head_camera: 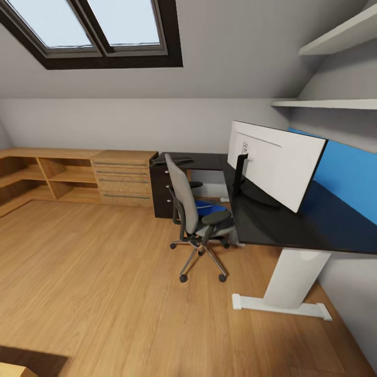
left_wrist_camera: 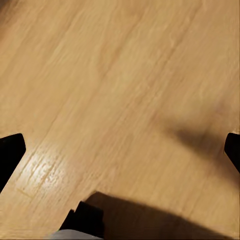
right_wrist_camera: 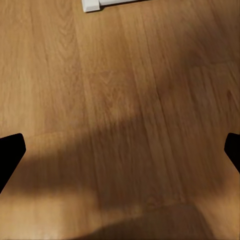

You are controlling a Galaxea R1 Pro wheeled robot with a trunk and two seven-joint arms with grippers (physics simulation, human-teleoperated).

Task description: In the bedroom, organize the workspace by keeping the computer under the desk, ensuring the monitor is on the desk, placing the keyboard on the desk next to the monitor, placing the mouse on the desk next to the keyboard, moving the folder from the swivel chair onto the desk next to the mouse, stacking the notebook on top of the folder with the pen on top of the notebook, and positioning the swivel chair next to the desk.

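Note:
The black desk (head_camera: 293, 225) runs along the right wall and turns along the far wall. The monitor (head_camera: 277, 167) stands on it with its white back toward me. Drawn up to the desk's inner corner is the swivel chair (head_camera: 183, 193), and the blue folder (head_camera: 209, 205) lies on its seat. A dark low object (head_camera: 174, 159) rests on the far desk wing, too small to identify. Computer, mouse, notebook and pen are out of view. My left gripper (left_wrist_camera: 120, 150) and right gripper (right_wrist_camera: 120, 150) both hang open over bare wooden floor, holding nothing.
A light wooden chest (head_camera: 123, 178) and low shelves (head_camera: 47, 175) line the far left wall. The desk's white foot (head_camera: 280, 306) rests on the floor and also shows as a white foot (right_wrist_camera: 100, 4) near my right gripper. Wall shelves (head_camera: 335, 103) hang above the desk.

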